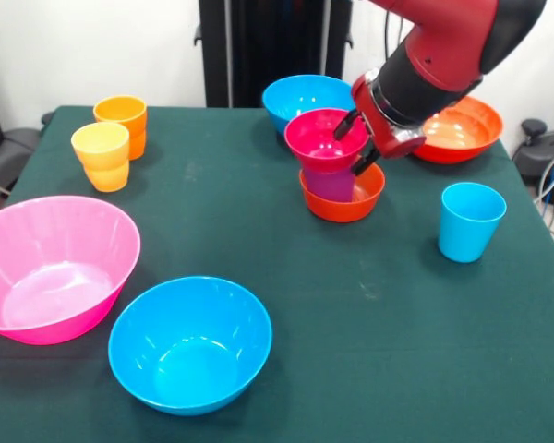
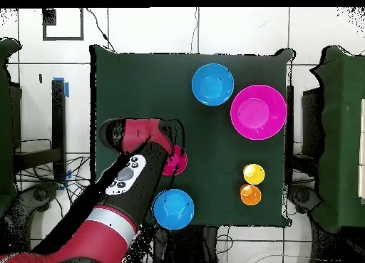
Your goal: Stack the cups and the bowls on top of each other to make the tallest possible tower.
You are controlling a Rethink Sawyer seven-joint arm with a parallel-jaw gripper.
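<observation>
I see my red and black arm [image 1: 443,46] coming down from the upper right of the front view, wrist angled toward the left. My gripper [image 1: 358,140] sits low at the middle of the table, its black fingers [image 1: 344,125] set apart, one finger on each side of a rim. From overhead, the arm [image 2: 121,182] stretches diagonally from the lower left toward the centre, covering the gripper.

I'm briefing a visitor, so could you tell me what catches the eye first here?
The red arm's end effector meets the rim of the small magenta bowl topping the tower at mid-table, over a purple cup in an orange-red bowl. The large pink bowl and a blue bowl fill the front view's foreground.
</observation>
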